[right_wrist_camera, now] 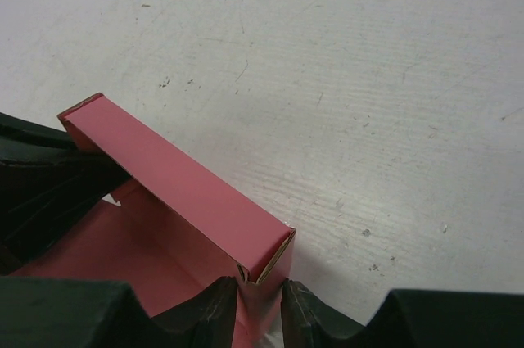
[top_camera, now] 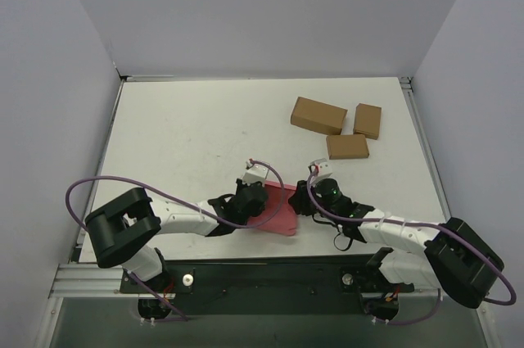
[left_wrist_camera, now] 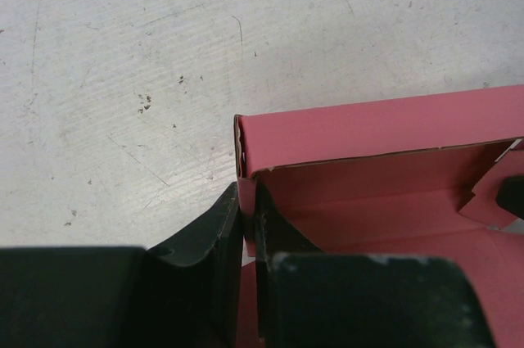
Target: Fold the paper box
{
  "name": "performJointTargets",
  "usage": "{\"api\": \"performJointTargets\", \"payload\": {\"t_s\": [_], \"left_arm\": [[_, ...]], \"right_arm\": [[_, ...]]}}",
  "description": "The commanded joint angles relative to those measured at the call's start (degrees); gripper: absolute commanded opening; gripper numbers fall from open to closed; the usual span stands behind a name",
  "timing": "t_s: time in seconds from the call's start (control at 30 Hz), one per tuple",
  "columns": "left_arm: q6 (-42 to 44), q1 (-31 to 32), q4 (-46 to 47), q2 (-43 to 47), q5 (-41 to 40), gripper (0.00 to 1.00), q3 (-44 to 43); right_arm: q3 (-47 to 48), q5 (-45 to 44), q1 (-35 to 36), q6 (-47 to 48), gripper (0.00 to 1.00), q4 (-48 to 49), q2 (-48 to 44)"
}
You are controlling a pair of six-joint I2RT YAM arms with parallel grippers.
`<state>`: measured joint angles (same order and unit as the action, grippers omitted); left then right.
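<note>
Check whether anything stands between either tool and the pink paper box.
Nothing visible does. The left tool pinches an end wall of the paper box, and the right tool straddles its opposite corner. The brown boxes lie well apart from it, farther back on the right.

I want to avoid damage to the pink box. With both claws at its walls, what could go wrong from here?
1. The left claw pinches a thin wall of the paper box near a corner; a pull or twist could crease or tear the card.
2. The right claw straddles the wall at the other end, at the corner of the folded rim; closing there might crush that fold.
</note>
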<state>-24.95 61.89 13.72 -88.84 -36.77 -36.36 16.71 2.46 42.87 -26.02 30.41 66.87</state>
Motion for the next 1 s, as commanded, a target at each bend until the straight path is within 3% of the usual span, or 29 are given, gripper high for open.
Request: {"api": "performJointTargets", "payload": {"t_s": [0.0, 0.17, 0.37, 0.73, 0.97], "left_arm": [[0.96, 1.48, 1.84, 0.24, 0.65, 0.0, -1.35], [1.04, 1.92, 1.49, 0.07, 0.21, 0.0, -1.87], [0.43, 2.54, 0.0, 0.16, -1.46, 0.0, -2.84], [0.43, 2.71, -2.46, 0.95, -4.53, 0.0, -3.81], [0.52, 2.54, -4.22, -0.02, -5.85, 0.0, -5.3]], "right_arm": [[1.75, -8.6, 0.98, 0.71, 0.26, 4.21, 1.24], [2.54, -11.68, 1.6, -0.52, 0.19, 3.25, 2.74], [4.91, -20.55, 3.79, -2.1, 0.0, -3.67, 3.97], [13.16, -39.97, 9.59, -6.58, 0.0, -19.85, 10.03], [20.11, -51.23, 13.29, -17.65, 0.0, -34.71, 16.18]]}}
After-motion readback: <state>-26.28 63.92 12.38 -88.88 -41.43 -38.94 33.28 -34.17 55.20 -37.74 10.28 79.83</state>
